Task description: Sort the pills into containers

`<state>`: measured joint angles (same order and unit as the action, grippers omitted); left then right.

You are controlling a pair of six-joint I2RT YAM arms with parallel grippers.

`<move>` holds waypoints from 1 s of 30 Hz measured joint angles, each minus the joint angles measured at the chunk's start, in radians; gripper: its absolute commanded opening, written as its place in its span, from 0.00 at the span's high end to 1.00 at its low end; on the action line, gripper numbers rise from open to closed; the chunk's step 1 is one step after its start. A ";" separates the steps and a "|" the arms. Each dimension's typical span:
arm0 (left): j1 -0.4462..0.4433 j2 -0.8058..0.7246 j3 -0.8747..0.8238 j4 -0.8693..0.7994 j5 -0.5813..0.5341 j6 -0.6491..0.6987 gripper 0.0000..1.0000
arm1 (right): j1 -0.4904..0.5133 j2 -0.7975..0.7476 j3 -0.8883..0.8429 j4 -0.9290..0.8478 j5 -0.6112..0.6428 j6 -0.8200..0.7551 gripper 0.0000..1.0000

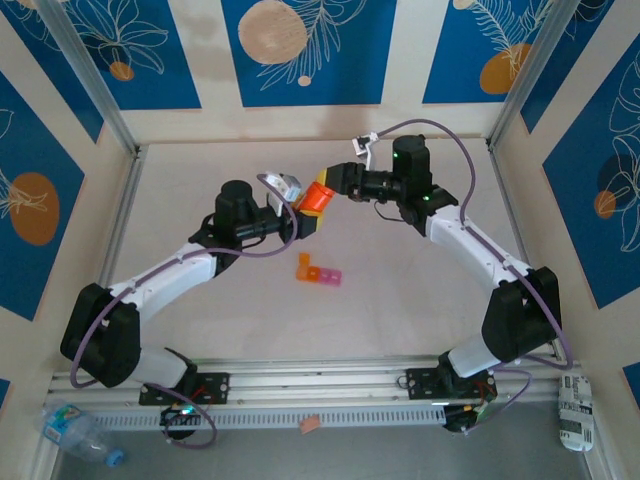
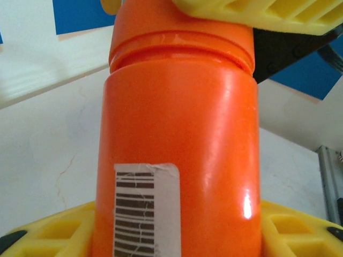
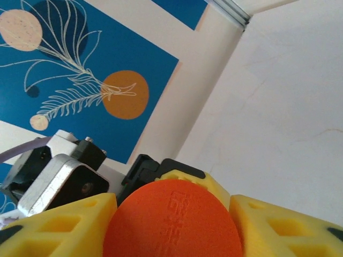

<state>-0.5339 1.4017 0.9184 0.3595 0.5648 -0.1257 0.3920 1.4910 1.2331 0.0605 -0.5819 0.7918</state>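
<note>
Item held: an orange bottle (image 1: 318, 199) sits between the two arms, tilted, above the middle of the counter (image 1: 200, 320).

Left pincer (image 1: 300, 218): closed on the body of the bottle. In the left wrist view its yellow fingers (image 2: 48, 235) press on either side of the base, level with a white barcode label (image 2: 146, 211).

Right pincer (image 1: 335, 185): closed on the cap (image 3: 171, 222) at the bottle's other end. In the right wrist view its yellow fingers (image 3: 59, 227) flank the round cap top.

The containers (image 1: 318, 271), three orange cubes joined to pink ones, lie flat on the counter. They are on the arm-base side of the bottle and clear of it, and neither pincer touches them. Nothing stands between them and the bottle.

Other items, all well apart from the bottle and beyond the slotted rail (image 1: 330, 385):
- a clear water bottle (image 1: 72, 428) with a blue cap, lying at the left corner
- a small orange scrap (image 1: 310, 424) near the rail's middle
- a crumpled printed object (image 1: 575, 410) at the right, too small to identify

Surface: pale, matte and faintly cracked.

Enclosure: cream walls carrying blue panels (image 1: 300, 50) with orange discs and white leaf drawings, and metal posts (image 1: 95, 80) at the rear corners.
</note>
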 measured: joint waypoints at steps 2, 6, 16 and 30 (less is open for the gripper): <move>0.004 0.000 0.000 0.001 0.000 0.000 1.00 | 0.000 0.000 0.018 -0.021 0.006 0.004 0.14; 0.007 0.000 0.001 -0.017 -0.018 0.021 1.00 | -0.001 0.000 0.089 -0.119 0.050 0.016 0.11; 0.005 0.000 0.013 -0.117 -0.084 0.131 1.00 | 0.000 0.017 0.204 -0.373 0.210 0.113 0.10; -0.012 0.000 0.031 -0.167 -0.129 0.193 1.00 | 0.065 0.097 0.219 -0.467 0.269 0.163 0.13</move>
<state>-0.5457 1.4017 0.9493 0.1921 0.4362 0.0673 0.4572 1.5883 1.4517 -0.4068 -0.3130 0.9543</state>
